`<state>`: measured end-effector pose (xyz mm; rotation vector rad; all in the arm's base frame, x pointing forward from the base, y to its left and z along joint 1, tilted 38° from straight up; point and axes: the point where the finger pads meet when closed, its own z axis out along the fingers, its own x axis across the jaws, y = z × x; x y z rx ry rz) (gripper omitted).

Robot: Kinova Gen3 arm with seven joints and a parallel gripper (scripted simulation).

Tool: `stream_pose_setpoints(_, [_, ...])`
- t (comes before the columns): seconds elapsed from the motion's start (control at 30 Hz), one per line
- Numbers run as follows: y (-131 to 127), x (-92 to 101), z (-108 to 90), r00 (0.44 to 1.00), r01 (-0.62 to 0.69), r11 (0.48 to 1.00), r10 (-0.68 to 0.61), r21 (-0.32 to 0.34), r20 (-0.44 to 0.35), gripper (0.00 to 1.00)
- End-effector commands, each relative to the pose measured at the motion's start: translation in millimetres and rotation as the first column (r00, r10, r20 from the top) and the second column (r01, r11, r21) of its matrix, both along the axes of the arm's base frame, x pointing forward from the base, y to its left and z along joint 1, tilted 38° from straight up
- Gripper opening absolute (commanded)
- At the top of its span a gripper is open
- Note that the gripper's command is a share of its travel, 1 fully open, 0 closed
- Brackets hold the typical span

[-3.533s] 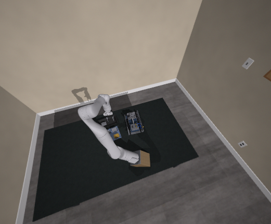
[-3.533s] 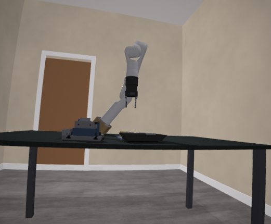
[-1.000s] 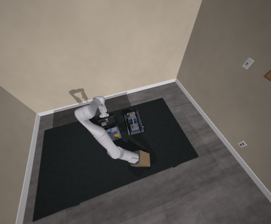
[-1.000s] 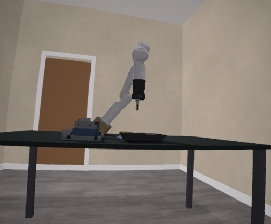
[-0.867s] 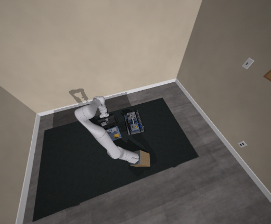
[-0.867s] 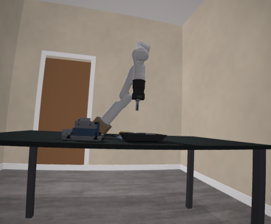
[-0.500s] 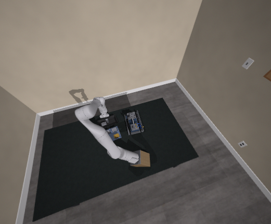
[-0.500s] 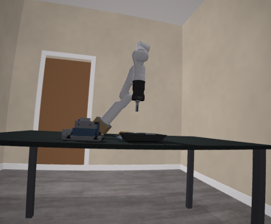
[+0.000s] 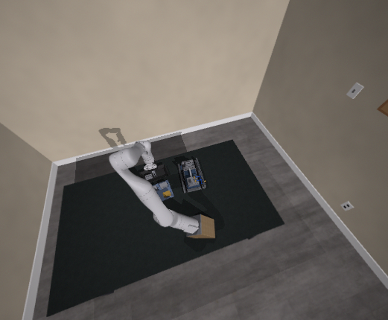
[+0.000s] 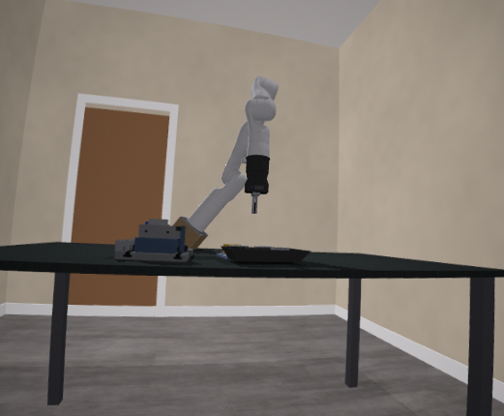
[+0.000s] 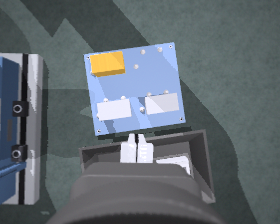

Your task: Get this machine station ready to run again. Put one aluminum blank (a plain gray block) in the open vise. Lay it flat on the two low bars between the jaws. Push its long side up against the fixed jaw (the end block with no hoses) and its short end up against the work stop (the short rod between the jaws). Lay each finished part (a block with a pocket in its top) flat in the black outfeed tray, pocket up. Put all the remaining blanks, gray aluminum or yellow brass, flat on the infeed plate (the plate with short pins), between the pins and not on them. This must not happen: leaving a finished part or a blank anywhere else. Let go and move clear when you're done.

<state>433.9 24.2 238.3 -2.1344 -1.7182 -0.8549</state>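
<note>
Hand [image 11: 137,150] shut above black tray [image 11: 203,155]
</note>
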Motion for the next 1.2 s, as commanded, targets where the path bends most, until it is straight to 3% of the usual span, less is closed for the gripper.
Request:
stream_pose_setpoints(0.0, [6.4,0.3,-5.3,1.000,-0.008,1.000,0.008,0.005,-0.004,0.00])
stream_pose_setpoints(0.63, [22.6,7.9,-27.4,1.000,-0.008,1.000,0.008,0.005,-0.004,0.00])
stream_pose_setpoints(1.17, [24.9,9.0,-30.5,1.000,-0.008,1.000,0.008,0.005,-0.004,0.00])
